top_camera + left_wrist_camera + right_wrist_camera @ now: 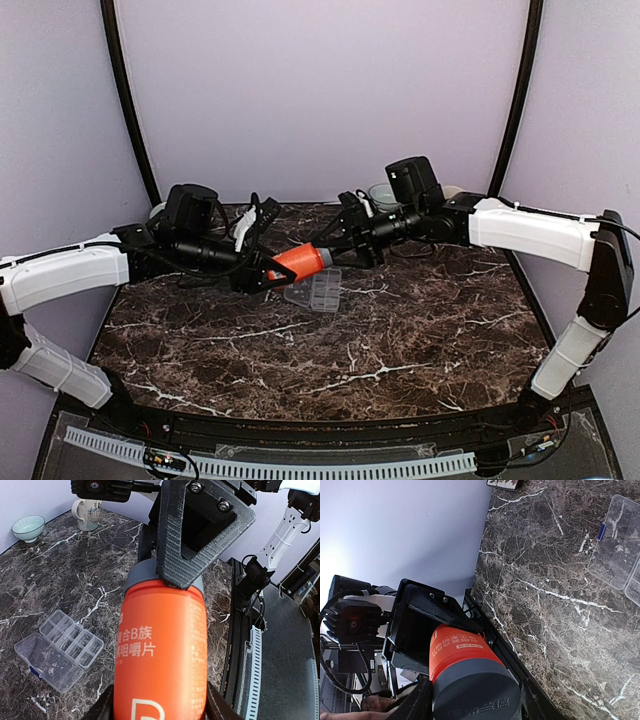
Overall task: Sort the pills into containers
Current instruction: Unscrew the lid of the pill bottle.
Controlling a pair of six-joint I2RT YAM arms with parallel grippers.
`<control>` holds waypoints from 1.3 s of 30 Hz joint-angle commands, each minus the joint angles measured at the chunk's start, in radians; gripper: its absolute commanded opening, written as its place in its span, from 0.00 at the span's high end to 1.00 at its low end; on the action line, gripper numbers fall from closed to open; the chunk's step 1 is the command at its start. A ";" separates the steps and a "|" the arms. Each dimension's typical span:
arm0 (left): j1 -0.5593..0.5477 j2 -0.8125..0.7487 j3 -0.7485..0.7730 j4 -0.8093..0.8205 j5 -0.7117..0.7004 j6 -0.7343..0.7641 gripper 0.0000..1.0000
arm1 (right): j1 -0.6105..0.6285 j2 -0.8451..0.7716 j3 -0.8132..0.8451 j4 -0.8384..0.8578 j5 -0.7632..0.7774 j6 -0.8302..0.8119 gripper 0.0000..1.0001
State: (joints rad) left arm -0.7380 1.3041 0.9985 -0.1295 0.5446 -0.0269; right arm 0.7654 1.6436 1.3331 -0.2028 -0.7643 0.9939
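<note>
While the left end effector (262,273) clamps the orange bottle (300,262) level, the right end effector (342,250) straddles its grey cap (326,256) end-on, grip unclear, the open organiser box (318,291) lying beneath on the surface (400,345), toward its far edge.

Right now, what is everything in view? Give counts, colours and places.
bottle: one, orange with grey cap, in the air between the arms
box: one, clear, lid open, on the table
bowl: one, pale green, far table edge
mug: one, white, patterned, beside the bowl
table: one, dark marble
left fingers: black, clamped on the bottle's body
right fingers: black, either side of the cap
</note>
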 commanded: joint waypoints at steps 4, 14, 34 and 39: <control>-0.007 0.024 0.056 0.067 0.021 0.013 1.00 | 0.002 0.003 0.008 0.054 -0.018 -0.011 0.75; -0.007 0.050 0.066 0.099 0.029 -0.003 1.00 | -0.004 -0.015 0.001 0.042 -0.005 -0.030 0.83; -0.006 0.126 0.116 0.126 0.110 -0.061 1.00 | -0.017 -0.043 -0.004 -0.033 0.020 -0.163 0.95; -0.007 0.158 0.144 0.130 0.135 -0.084 1.00 | -0.020 -0.091 -0.002 -0.063 0.031 -0.224 0.96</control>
State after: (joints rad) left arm -0.7315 1.4441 1.0874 -0.0753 0.6224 -0.0708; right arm 0.7181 1.5955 1.3327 -0.2863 -0.7151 0.8665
